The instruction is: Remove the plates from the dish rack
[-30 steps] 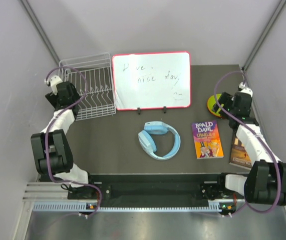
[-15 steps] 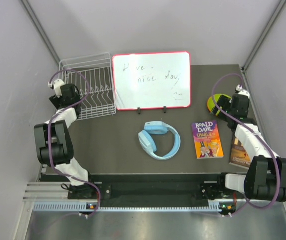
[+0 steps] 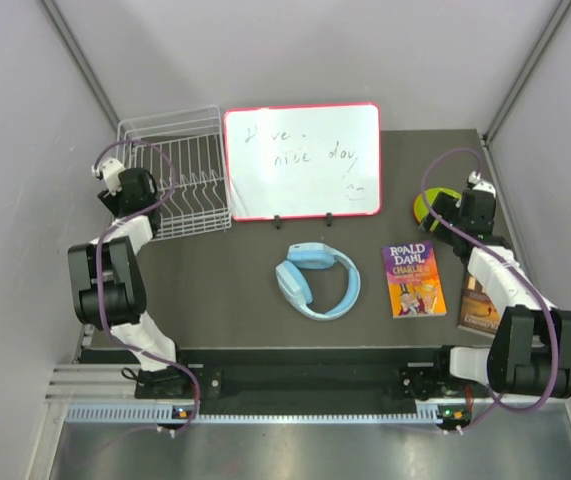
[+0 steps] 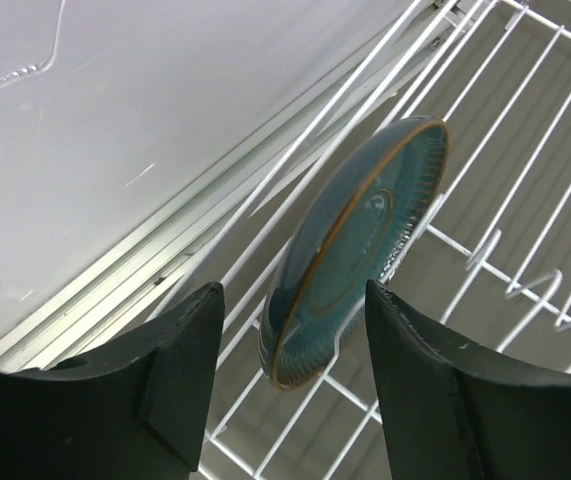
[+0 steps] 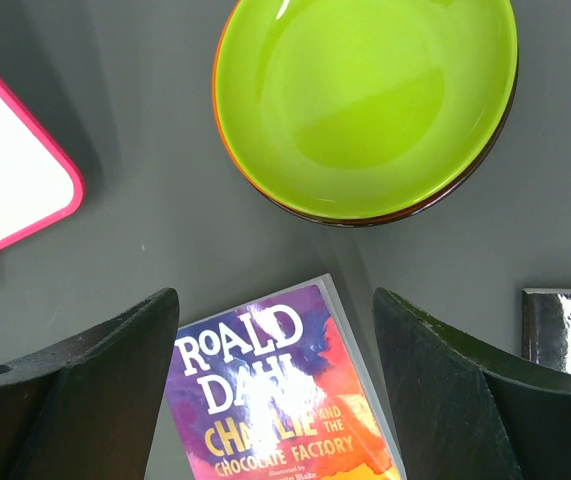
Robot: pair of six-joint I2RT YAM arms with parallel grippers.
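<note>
The white wire dish rack stands at the far left, and its wires fill the left wrist view. A teal plate with a brown rim stands tilted on edge between the tines. My left gripper is open and empty at the rack's left side, its jaws either side of the plate's lower edge without touching it. A green plate lies flat on the dark table at the far right. My right gripper is open and empty just near of it.
A red-framed whiteboard stands right of the rack; its corner shows in the right wrist view. Blue headphones, a Roald Dahl book and a second book lie on the table. The grey wall is close behind the rack.
The left arm's elbow has shifted slightly toward the rack while its gripper stayed at the rack's left side. The right gripper has shifted slightly toward the green plate.
</note>
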